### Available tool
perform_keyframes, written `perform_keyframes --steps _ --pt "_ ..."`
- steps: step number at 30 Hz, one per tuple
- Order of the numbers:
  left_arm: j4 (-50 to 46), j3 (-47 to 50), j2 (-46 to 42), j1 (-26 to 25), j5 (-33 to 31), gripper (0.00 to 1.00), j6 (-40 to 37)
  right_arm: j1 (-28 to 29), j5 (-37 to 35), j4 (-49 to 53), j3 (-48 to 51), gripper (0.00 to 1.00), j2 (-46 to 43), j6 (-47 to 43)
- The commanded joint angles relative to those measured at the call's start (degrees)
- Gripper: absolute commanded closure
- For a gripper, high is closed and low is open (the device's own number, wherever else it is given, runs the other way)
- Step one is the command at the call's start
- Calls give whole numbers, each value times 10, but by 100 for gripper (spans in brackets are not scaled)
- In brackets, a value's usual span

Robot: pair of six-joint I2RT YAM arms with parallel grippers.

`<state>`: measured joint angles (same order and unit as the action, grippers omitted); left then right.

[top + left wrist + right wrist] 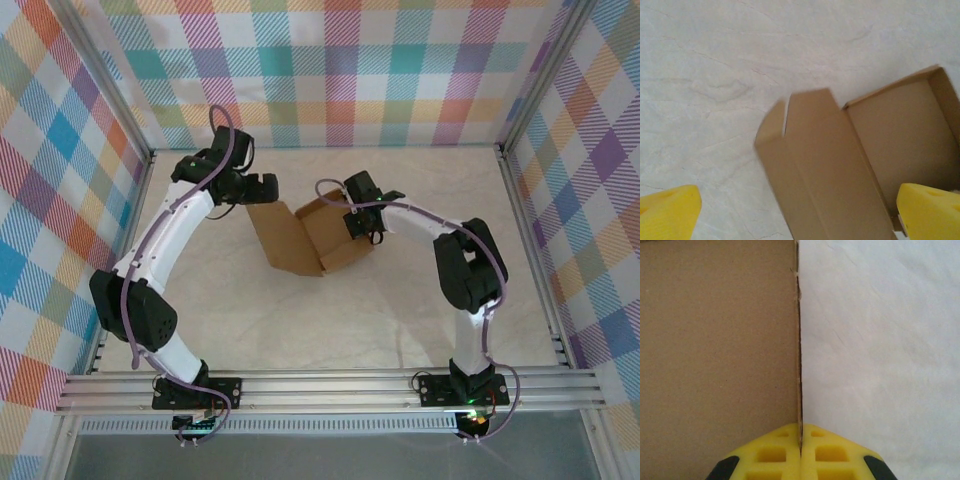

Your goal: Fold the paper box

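The paper box (300,240) is brown cardboard lying mid-table, partly folded: a shallow tray (900,145) with raised walls and a long lid panel (825,165) hinged to it and slanting outward. My left gripper (260,190) hovers open above the lid's far end; its yellow fingertips (670,212) stand wide apart at the bottom corners of the left wrist view, and the lid passes between them untouched. My right gripper (358,208) is shut on the tray's right wall. In the right wrist view its pads (785,455) pinch the thin cardboard edge (799,340).
The pale tabletop (400,310) spreads all round the box. Aluminium rails (330,385) run along the near edge by the arm bases. Plaid walls (60,200) enclose the left, back and right sides.
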<state>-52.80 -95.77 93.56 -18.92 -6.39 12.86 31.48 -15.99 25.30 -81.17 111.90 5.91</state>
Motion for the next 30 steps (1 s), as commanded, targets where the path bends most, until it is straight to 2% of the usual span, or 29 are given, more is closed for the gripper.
perform_keyframes --steps 1,4,7,10,13,15,20,23,25,27,30 --pt "35 36 -27 1 -15 0 38 5 -26 13 59 100 -60 275" --pt "43 52 -46 1 -8 0 52 14 -36 -22 132 100 -98 418" --pt "42 67 -65 -7 -9 0 71 23 -61 -13 163 99 -112 526" --pt "28 87 -92 -22 -23 0 126 32 -84 -1 170 99 -117 586" --pt "7 113 -114 -53 -23 0 203 35 -93 -10 175 97 -118 604" --pt "16 144 -131 -82 -25 0 239 35 -96 -16 173 94 -115 599" --pt "43 212 -157 -127 -21 1 307 35 -94 -41 175 48 -126 548" --pt "42 222 -154 -139 -27 1 320 34 -99 -49 189 29 -152 508" --pt "42 222 -149 -145 -31 1 325 33 -111 -48 200 22 -178 472" --pt "47 223 -146 -155 -39 1 330 27 -104 -62 213 16 -206 398" --pt "63 230 -145 -161 -43 1 330 -12 -11 -105 222 14 -242 240"
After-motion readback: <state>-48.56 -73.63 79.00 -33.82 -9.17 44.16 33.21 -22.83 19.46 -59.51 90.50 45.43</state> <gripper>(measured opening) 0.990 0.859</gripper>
